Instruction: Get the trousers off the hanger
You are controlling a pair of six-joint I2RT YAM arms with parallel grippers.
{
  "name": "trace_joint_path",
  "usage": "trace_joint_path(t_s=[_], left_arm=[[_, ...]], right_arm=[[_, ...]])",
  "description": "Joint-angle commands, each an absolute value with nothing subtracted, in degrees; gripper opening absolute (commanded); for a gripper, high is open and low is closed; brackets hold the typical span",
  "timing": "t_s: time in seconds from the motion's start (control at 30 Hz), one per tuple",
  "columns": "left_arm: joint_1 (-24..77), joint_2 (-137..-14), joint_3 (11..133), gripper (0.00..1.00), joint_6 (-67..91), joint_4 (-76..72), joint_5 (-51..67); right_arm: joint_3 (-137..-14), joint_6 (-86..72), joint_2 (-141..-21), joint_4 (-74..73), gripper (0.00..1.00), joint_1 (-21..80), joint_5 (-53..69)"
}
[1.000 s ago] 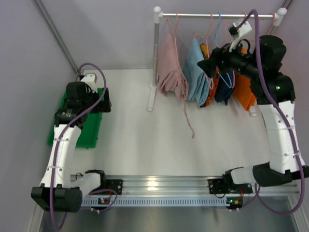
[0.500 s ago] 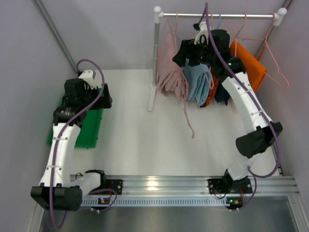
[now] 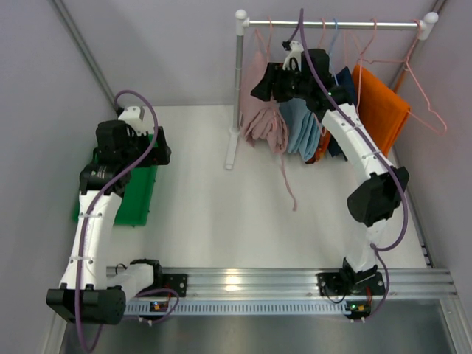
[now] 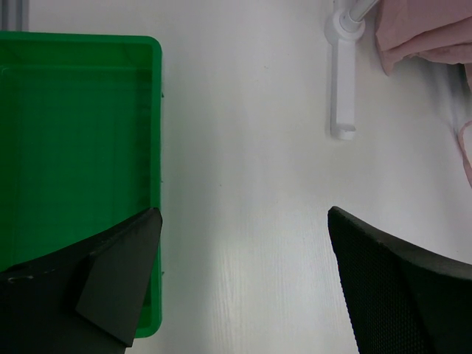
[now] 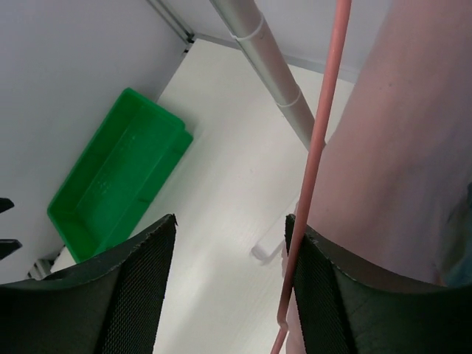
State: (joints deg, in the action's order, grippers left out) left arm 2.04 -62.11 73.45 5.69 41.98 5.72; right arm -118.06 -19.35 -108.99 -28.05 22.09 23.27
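Within the last second the right arm has shifted from near the middle of the rail [image 3: 332, 24] towards the 12 o'clock end. The orange pair [image 3: 380, 107] has been pushed aside and now hangs tilted towards 2 o'clock. The right gripper [image 5: 228, 284] has narrowed as it went. It is now roughly half open with nothing between its fingers.

The step in hand looks like the approach to the pink pair [image 3: 259, 118], the trousers nearest the rack's post [image 5: 258, 51]. In the right wrist view the pink hanger [image 5: 317, 162] runs down just beside the inner edge of one finger, and the pink cloth fills the view beyond it at 3 o'clock. The next move probably calls for the gripper to close on the hanger's wire where it is.

The trousers all hang folded over hangers on the rail. The pink pair is bunched, with a thin cord trailing onto the worktop [image 3: 221, 214]. The light blue pair [image 3: 302, 129] hangs just beside it, partly behind the arm.

The left gripper [image 4: 240, 221] hangs fully open and empty at 9 o'clock, over the edge of the green bin [image 3: 140, 199].
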Motion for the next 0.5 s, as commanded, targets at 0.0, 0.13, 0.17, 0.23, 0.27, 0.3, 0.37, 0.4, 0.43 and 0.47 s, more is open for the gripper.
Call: trace_joint_path(t_s=[0.0, 0.13, 0.17, 0.23, 0.27, 0.3, 0.37, 0.4, 0.43, 0.47], left_arm=[[2.2, -61.61, 75.15, 0.99, 5.8, 40.25, 6.06], [2.2, -61.61, 74.8, 0.99, 5.89, 40.17, 6.33], [2.2, -61.61, 74.71, 0.99, 5.89, 40.08, 6.24], [2.2, -61.61, 74.36, 0.99, 6.06, 39.9, 6.85], [2.2, -61.52, 74.18, 0.99, 6.15, 39.82, 7.29], [2.2, -61.52, 74.01, 0.99, 6.24, 39.73, 7.73], [2.2, -61.09, 73.65, 0.99, 6.59, 39.29, 8.96], [2.2, -61.0, 73.57, 0.99, 6.68, 39.03, 9.49], [2.2, -61.0, 73.65, 0.99, 6.77, 38.94, 9.49], [2.2, -61.0, 73.74, 0.99, 6.77, 38.94, 9.67]], right_arm=[[-122.08, -22.32, -110.47, -21.8, 0.6, 23.2, 27.07], [-122.17, -23.11, -111.27, -21.71, 0.48, 23.12, 27.6], [-122.17, -23.55, -111.44, -21.53, 0.45, 23.2, 27.77], [-122.34, -23.91, -111.45, -21.27, 0.35, 23.03, 27.77], [-122.26, -24.34, -111.45, -21.01, 0.32, 23.03, 27.86], [-122.34, -24.52, -111.71, -20.92, 0.27, 22.94, 27.86], [-123.04, -25.13, -112.32, -20.92, 0.2, 22.76, 28.12], [-123.48, -25.31, -112.67, -20.83, 0.15, 22.5, 28.3], [-123.66, -25.66, -112.94, -20.83, 0.12, 22.41, 28.47], [-123.66, -26.27, -113.29, -20.66, 0.09, 22.24, 28.74]])
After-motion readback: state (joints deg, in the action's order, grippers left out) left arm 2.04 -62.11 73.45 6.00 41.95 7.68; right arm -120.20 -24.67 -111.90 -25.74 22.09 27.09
